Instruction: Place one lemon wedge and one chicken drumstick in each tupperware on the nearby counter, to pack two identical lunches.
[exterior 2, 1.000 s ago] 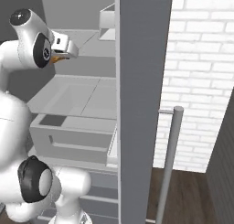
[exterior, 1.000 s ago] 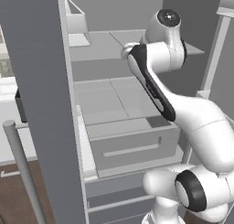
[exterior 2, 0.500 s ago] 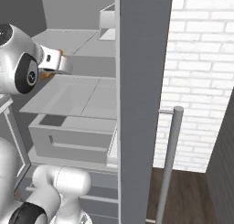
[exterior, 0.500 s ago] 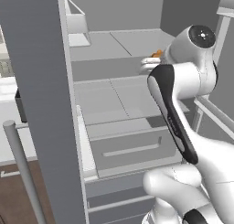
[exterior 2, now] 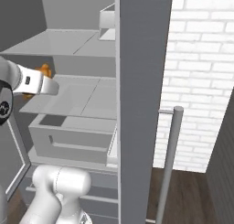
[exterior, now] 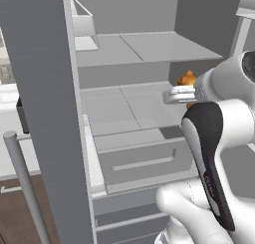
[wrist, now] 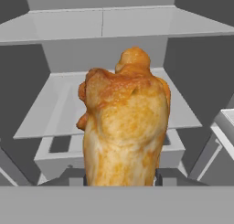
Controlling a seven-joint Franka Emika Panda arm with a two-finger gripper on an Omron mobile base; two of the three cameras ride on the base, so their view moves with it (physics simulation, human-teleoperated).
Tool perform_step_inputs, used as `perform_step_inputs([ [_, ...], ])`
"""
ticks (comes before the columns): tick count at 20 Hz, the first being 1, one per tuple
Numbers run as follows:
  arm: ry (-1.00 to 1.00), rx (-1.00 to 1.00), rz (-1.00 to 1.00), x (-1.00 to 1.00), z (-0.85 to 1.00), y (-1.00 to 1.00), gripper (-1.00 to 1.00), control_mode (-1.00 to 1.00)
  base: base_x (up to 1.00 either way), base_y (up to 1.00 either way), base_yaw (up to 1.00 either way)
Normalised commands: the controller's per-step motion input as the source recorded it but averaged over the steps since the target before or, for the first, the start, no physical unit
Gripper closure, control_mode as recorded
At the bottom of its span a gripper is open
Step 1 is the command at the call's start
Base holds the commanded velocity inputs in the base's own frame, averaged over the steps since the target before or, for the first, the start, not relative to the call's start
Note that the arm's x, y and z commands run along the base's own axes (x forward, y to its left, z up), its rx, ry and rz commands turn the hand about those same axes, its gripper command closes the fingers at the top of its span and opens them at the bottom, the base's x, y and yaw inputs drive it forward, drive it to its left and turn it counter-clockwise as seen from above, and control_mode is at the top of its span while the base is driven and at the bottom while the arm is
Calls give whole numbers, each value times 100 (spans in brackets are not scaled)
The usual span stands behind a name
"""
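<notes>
Drumstick (wrist: 124, 127) fills the centre of our hand view, clamped between the gripper's (wrist: 121, 179) tips, its long axis running up the frame away from the hand. In the left base view it shows orange at centre right, before the fridge shelves (exterior: 134, 106).

chicken drumstick (wrist: 124, 122) hiding the jaws, base cropped
</notes>
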Motion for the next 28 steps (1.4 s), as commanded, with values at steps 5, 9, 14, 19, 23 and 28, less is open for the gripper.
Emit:
perform_step_inputs([
  [5, 0, 0, 0, -47, -5, -12, 100, -100, 0, 0, 0],
  [9, 0, 0, 0, 0, 0, 0, 100, 100, -88, 0, 0],
  [14, 0, 0, 0, 0, 0, 0, 100, 100, -100, 3, 0],
  [19, 0, 0, 0, 0, 0, 0, 100, 100, -91, 26, 0],
  [23, 0, 0, 0, 0, 0, 0, 100, 100, -62, 59, 0],
  [28, 0, 0, 0, 0, 0, 0, 100, 100, -30, 85, 0],
])
